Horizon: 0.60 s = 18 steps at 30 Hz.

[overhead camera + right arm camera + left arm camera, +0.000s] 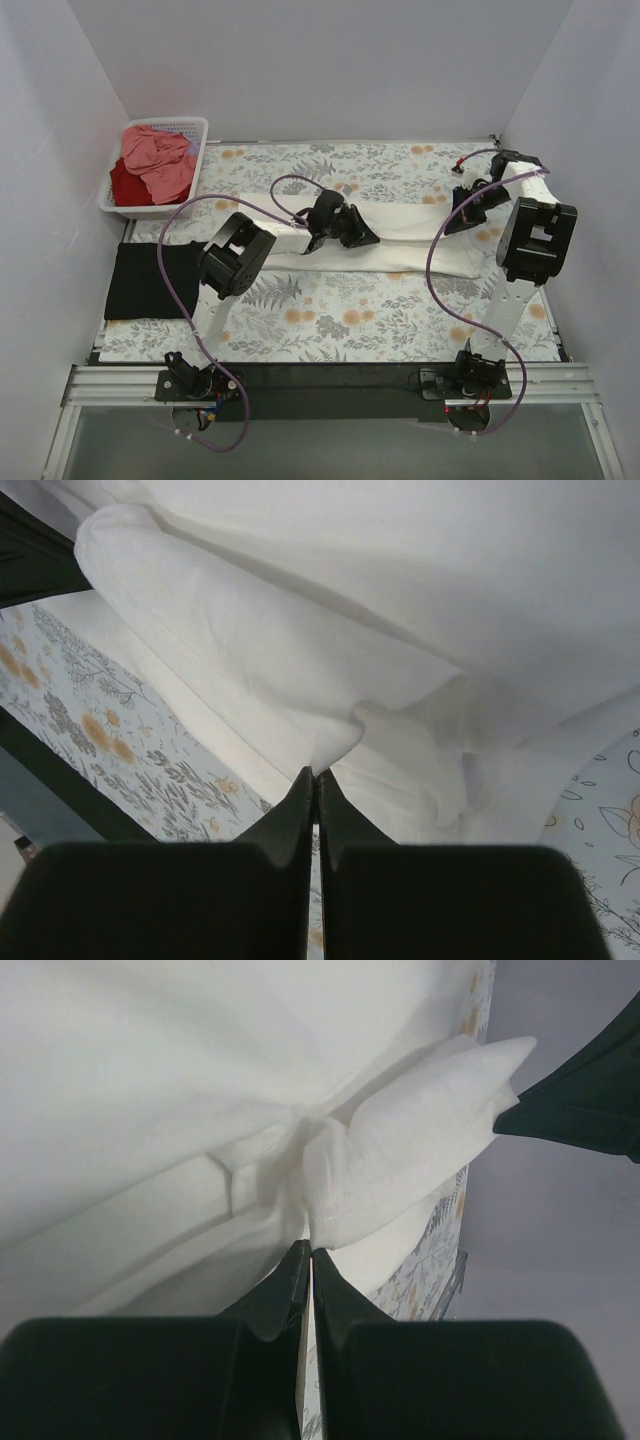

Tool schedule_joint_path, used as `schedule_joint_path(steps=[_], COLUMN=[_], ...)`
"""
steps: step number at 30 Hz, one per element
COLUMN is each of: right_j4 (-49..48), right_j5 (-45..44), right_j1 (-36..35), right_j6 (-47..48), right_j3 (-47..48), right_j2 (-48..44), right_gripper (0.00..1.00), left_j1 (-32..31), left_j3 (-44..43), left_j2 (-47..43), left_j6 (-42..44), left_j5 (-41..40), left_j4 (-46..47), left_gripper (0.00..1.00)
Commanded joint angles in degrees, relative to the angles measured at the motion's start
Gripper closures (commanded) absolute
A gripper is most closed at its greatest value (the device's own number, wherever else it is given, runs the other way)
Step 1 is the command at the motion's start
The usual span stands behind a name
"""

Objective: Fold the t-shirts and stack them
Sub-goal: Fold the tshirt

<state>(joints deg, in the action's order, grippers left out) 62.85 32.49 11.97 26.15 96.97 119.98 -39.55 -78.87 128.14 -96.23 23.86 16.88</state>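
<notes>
The cream-white t-shirt (415, 222) lies as a long folded band across the middle of the table, with both grippers pinching it. My left gripper (366, 237) is shut on a bunched fold near the band's middle; its wrist view shows the tips (308, 1251) closed on white cloth (400, 1160). My right gripper (453, 222) is shut on the right part; its tips (315, 773) pinch a fold of the shirt (300, 660). The black t-shirt (148, 281) lies folded flat at the table's left edge. The salmon-pink t-shirt (160, 158) and dark red t-shirt (126, 186) lie crumpled in the basket.
The white lattice basket (196, 128) stands at the back left corner. The floral tablecloth (340, 320) covers the table. Purple cables loop off both arms. White walls close in on the left, back and right.
</notes>
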Motion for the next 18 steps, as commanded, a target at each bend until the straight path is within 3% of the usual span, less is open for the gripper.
schedule_joint_path(steps=[1,11,12,13,15,18], right_j4=[0.08,-1.06,-0.89,-0.8,-0.62,-0.27], right_j5=[-1.55,-5.24,-5.77,-6.03,-6.47,-7.61], right_j1=[0.16,0.43,0.43,0.51,0.6,1.04], right_j6=[1.27,2.33,2.32,2.32,2.76,3.73], right_j3=[-1.86,-6.27,-6.09,-5.39,-4.43,-3.1], right_j2=[-3.61,-5.11,-5.11,-5.2,-6.42,-8.62], right_gripper=[0.99,0.99,0.87,0.8,0.6,0.51], left_j1=[0.09,-0.79,-0.79,-0.79,-0.53,0.26], left_j3=[1.79,2.76,2.76,2.93,4.07,7.5], left_j2=[-6.32,-7.46,-7.55,-7.81,-10.08,-13.69], left_j6=[0.95,2.27,2.27,2.27,2.97,4.72], left_j5=[0.58,3.47,4.0,4.53,4.88,6.11], left_j4=[-1.41,-2.03,-2.03,-2.38,-3.0,-3.78], left_gripper=[1.0,1.0,0.95,0.83,0.72,0.59])
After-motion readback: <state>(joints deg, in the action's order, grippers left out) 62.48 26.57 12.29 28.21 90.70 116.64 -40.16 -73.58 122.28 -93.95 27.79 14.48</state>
